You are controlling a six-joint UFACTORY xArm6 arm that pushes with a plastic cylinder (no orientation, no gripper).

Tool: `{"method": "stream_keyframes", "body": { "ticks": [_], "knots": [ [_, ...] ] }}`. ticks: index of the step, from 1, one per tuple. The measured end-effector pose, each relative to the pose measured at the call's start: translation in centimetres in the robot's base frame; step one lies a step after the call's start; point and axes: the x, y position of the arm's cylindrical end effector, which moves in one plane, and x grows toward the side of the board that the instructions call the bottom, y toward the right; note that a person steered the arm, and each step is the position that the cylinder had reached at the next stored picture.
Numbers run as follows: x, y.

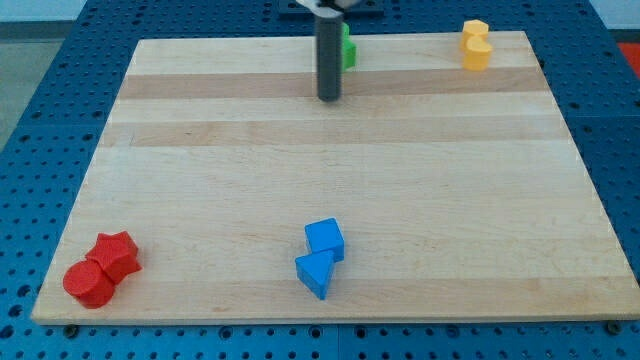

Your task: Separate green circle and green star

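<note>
My tip [329, 97] rests on the wooden board near the view's top centre. Right behind the rod, a green block [348, 50] peeks out at the board's top edge; only a sliver of it shows to the rod's right, so its shape cannot be made out. Whether this is the green circle, the green star or both together is hidden by the rod. The tip stands just below and slightly left of the visible green piece.
A yellow pair of blocks [476, 45] sits at the top right corner. A blue cube [325, 239] touches a blue triangle [314, 272] at bottom centre. A red star [116, 253] touches a red circle [88, 284] at bottom left.
</note>
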Motion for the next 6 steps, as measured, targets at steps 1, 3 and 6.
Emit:
{"method": "stream_keyframes", "body": {
  "ticks": [1,3,6],
  "knots": [
    [-0.4,-6.0],
    [-8.9,-8.1],
    [-10.6,0.4]
  ]
}}
